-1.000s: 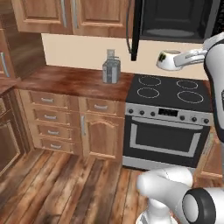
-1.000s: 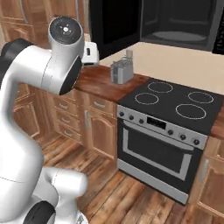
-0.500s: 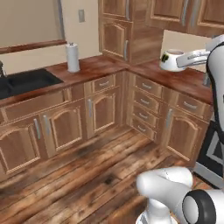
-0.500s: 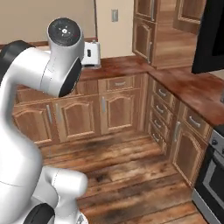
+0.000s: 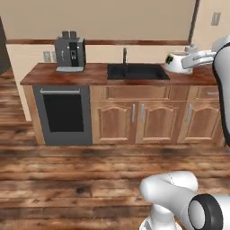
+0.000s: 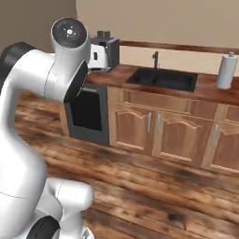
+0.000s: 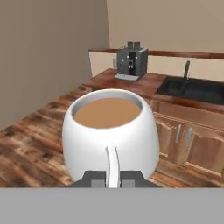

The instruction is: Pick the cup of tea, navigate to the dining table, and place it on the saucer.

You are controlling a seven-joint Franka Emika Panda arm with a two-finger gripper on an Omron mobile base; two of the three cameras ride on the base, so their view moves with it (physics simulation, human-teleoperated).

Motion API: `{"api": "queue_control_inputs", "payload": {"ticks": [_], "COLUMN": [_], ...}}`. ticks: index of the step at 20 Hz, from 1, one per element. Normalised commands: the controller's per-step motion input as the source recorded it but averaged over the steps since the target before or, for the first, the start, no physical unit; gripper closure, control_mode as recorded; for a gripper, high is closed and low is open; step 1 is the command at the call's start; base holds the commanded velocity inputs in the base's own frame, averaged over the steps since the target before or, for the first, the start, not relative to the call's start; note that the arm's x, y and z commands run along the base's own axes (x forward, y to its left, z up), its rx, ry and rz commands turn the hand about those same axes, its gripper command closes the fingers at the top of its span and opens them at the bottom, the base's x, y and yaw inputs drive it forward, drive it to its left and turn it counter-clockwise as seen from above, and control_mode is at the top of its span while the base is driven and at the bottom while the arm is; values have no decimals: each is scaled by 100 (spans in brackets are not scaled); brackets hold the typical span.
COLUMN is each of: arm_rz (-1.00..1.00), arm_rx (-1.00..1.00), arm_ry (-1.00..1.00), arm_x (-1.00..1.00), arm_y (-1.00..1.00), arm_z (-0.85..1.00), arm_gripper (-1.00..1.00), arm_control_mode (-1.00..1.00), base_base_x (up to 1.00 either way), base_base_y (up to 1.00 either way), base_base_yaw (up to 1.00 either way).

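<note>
Cup of tea (image 7: pixel 110 131): white, brown liquid near the rim, held upright in the air above the wooden floor (image 5: pixel 67 175), well in front of the bench (image 5: pixel 96 73). In the left base view the cup (image 5: pixel 176 62) sits at the end of the arm, at right, level with the bench top; a dark-and-yellow mark shows on its side.
Jaws: the gripper (image 7: pixel 113 178) is pinched nearly shut on the cup's thin handle, one dark tip on each side of it.
Arm: in the right base view its white upper part (image 6: pixel 46 79) rises at near left and covers part of the coffee machine.
Bench: reddish-brown top, wooden cabinet doors below, running along the far wall.
Sink (image 5: pixel 137 72): black basin set into the bench top, dark tap behind it.
Coffee machine (image 5: pixel 70 52): grey and black, on the bench's left end.
Oven (image 5: pixel 63 112): dark door under the coffee machine.
Paper towel roll (image 6: pixel 226 71): upright on the bench, right of the sink.
</note>
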Motion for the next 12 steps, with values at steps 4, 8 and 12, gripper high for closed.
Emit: {"api": "queue_control_inputs", "payload": {"ticks": [4,8,12], "arm_rz": [0,0,0], "arm_rx": [0,0,0], "arm_ry": [0,0,0], "arm_x": [0,0,0], "arm_y": [0,0,0], "arm_z": [0,0,0], "arm_gripper": [100,100,100], "arm_control_mode": [100,100,100], "base_base_x": [-6,-3,0], "base_base_y": [0,0,0], "base_base_yaw": [100,100,100]}}
